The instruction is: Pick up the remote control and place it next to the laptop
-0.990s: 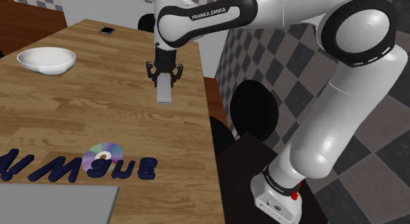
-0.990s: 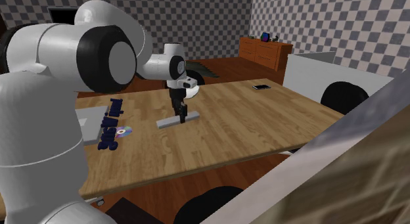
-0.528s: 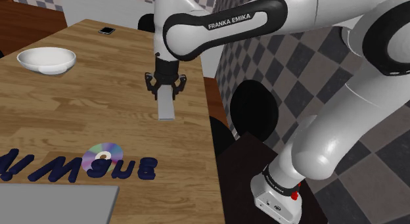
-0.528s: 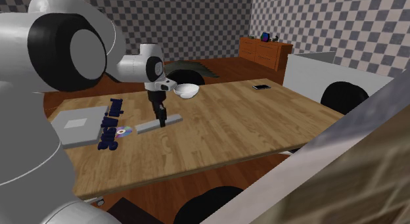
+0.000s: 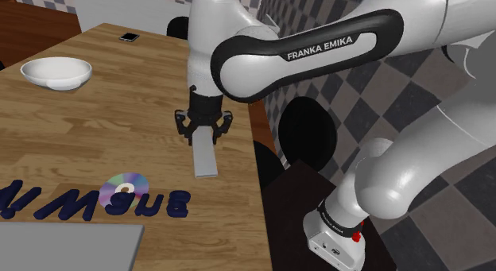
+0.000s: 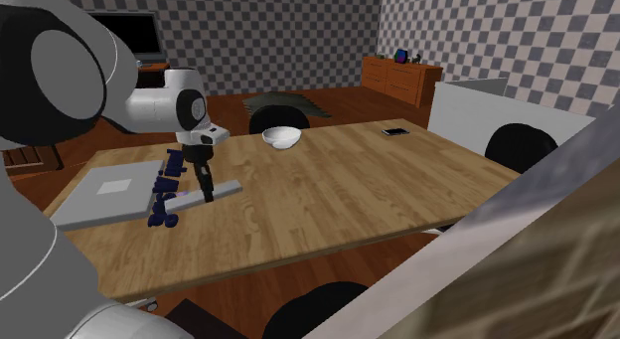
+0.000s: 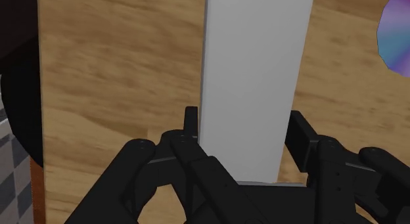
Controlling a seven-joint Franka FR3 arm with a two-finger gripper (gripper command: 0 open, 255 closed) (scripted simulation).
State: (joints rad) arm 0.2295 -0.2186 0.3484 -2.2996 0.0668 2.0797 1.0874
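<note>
Nearest lies the grey laptop (image 5: 71,245), with blue letters (image 5: 151,204) and a disc (image 5: 125,184) just beyond. Toward the shoulder view's right of these, the gripper (image 5: 204,128) clasps the middle of the pale remote (image 5: 206,156), holding it flat and low, likely for setting beside the laptop. A white bowl (image 5: 56,72) sits far beyond.

A white bowl (image 5: 56,71) sat toward the far end of the wooden table (image 5: 119,126), with a small dark phone (image 5: 129,37) beyond it near the corner. A shiny disc (image 5: 125,187) lay touching a row of dark blue letters (image 5: 151,203). A brown dresser (image 6: 400,79) stood against the checkered wall (image 6: 298,29).
</note>
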